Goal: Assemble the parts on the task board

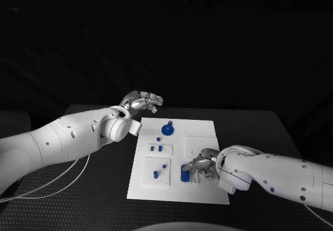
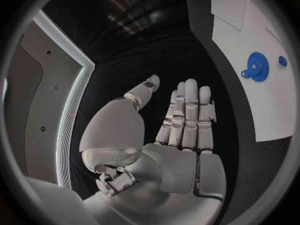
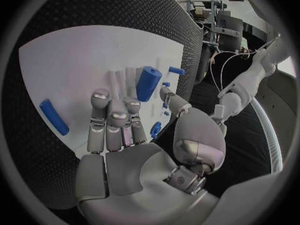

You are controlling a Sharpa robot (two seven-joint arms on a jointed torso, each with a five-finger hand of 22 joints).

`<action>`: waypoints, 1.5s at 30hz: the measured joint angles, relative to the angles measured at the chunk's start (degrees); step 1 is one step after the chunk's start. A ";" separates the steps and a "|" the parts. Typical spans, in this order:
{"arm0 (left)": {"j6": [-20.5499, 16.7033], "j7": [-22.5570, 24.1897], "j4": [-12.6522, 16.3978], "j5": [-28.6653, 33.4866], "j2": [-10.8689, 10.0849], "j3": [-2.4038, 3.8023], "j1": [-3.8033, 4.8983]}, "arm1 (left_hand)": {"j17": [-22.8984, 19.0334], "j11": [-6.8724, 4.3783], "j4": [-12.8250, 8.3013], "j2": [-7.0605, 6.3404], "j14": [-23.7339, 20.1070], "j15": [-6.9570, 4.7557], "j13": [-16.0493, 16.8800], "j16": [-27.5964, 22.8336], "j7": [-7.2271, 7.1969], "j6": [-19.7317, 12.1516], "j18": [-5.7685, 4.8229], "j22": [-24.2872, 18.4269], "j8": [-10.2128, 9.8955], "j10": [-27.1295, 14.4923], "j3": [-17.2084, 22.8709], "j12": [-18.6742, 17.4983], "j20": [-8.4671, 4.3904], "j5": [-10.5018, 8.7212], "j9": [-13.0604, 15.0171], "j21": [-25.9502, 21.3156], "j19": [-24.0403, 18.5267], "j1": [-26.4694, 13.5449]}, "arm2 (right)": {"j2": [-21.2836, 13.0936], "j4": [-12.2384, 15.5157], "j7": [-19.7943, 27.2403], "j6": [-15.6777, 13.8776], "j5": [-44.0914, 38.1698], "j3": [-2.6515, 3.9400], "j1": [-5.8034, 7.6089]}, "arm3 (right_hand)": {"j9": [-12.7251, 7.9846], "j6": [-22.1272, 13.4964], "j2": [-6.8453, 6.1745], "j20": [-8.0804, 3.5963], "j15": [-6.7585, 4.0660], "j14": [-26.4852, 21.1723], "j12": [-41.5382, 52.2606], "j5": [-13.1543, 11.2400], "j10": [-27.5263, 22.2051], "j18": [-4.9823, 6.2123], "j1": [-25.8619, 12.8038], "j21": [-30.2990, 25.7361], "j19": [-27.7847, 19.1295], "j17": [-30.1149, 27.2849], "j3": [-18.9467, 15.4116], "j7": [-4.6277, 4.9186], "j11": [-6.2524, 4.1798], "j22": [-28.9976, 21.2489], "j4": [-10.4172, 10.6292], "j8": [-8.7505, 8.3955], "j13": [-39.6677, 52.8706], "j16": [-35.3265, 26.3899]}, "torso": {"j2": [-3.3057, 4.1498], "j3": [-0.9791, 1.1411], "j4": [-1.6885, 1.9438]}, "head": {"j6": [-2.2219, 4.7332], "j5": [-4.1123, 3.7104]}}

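- Two hands up: my left hand (image 1: 142,102) sits upper centre of head view, off the task board (image 1: 201,131), fingers straight, holding nothing.
- Right hand (image 1: 199,166) lower centre, over the board's near part; fingers partly curled, nothing gripped.
- Blue cylinder (image 3: 148,83) lies just past its fingertips (image 3: 132,105), long axis roughly along the fingers; right hand nearer.
- Blue gear (image 1: 167,129) stays upper board, nearer left.

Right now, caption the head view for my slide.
Right hand reaches over the white task board beside a blue cylinder; left hand hovers beyond its far corner.
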 measured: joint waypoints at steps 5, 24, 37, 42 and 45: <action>0.01 -0.02 0.00 0.00 0.03 0.00 0.00 | 0.00 0.00 0.16 0.00 0.00 0.00 -0.05 0.00 0.00 0.00 -0.02 0.00 0.00 0.00 0.16 0.00 0.00 0.00 0.00 0.00 0.00 0.00 | 0.02 0.00 0.03 0.00 -0.07 0.00 0.00 | -0.04 -0.10 -0.60 0.00 0.16 0.14 0.00 0.00 -0.10 0.00 0.60 0.00 -0.01 0.13 -0.44 0.10 0.10 0.00 -0.44 -0.03 0.09 0.00 | 0.00 0.00 -0.01 | 0.00 0.08; 0.04 -0.08 0.00 0.01 -0.16 0.00 0.00 | 0.04 0.00 0.16 0.00 0.00 0.00 -0.04 0.00 0.00 0.00 0.04 0.04 0.00 0.00 0.16 0.00 0.00 0.00 -0.05 0.00 0.00 0.00 | -3.90 4.21 4.05 2.63 -4.77 -0.07 -0.30 | 0.40 1.76 -0.95 0.12 0.06 0.46 0.00 0.00 0.17 0.00 5.66 0.00 -0.11 0.57 -4.96 -0.68 -0.57 0.04 -5.09 1.14 0.25 -0.21 | 0.01 0.06 -0.05 | 0.25 0.22; 0.05 -0.10 0.04 0.01 -0.18 0.00 0.00 | 0.09 0.00 0.16 0.00 0.00 0.00 -0.03 0.00 0.00 0.00 0.44 0.08 0.23 0.00 0.16 0.00 0.00 0.00 -0.05 0.00 0.00 0.00 | -2.75 3.71 4.93 4.54 -7.51 -0.05 -0.39 | 0.58 2.29 -0.85 0.13 -0.27 0.55 0.23 0.00 0.44 0.01 6.50 0.00 -0.11 0.81 -7.07 -0.92 -0.83 0.04 -5.81 1.35 0.24 -0.21 | 0.02 0.03 0.01 | 0.38 0.17; 0.05 -0.11 0.04 0.01 -0.18 0.00 0.00 | 0.08 0.00 0.16 0.00 0.00 0.00 -0.03 0.00 0.00 0.00 0.42 0.08 0.23 0.00 0.16 0.00 0.00 0.00 -0.05 0.00 0.00 0.00 | -2.53 3.43 4.36 4.75 -8.74 -0.06 -0.69 | 0.87 3.22 2.68 0.10 -0.51 0.79 0.24 0.00 1.09 0.05 6.38 0.00 -0.08 0.97 -7.94 -1.46 -1.47 0.03 -4.94 1.82 0.22 -0.21 | 0.02 -0.01 0.05 | 0.25 0.14; 0.05 -0.12 0.04 0.01 -0.24 0.00 0.00 | 0.08 0.00 0.16 0.00 0.00 0.00 -0.03 0.00 0.00 0.00 0.40 0.08 0.23 0.00 0.16 0.00 0.00 0.00 -0.04 0.00 0.00 0.00 | -2.30 3.31 3.86 4.79 -9.46 -0.07 -0.75 | 0.88 3.60 4.85 -0.12 -0.51 0.81 0.24 0.00 1.26 0.06 6.54 0.00 0.15 1.06 -7.60 -1.47 -1.64 0.03 -4.61 1.83 0.10 -0.21 | 0.02 -0.01 0.08 | 0.18 0.17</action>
